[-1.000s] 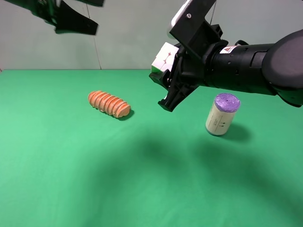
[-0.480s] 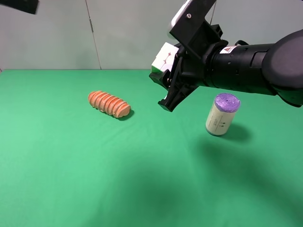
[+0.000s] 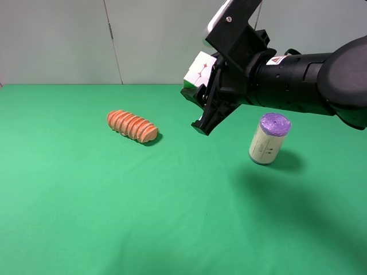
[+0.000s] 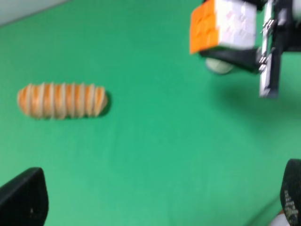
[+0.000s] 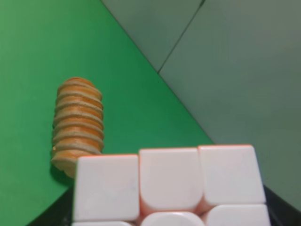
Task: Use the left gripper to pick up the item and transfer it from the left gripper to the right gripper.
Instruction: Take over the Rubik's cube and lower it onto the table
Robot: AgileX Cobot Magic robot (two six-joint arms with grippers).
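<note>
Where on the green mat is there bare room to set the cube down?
The near half of the mat, before the bread loaf and canister, is bare; so is the gap between them, though the right claw holding the cube hangs above it. Tightest beside the canister.

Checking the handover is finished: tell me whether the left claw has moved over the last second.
Yes. The left claw withdrew up and left, away from the bread loaf, and is now out of the high view.
</note>
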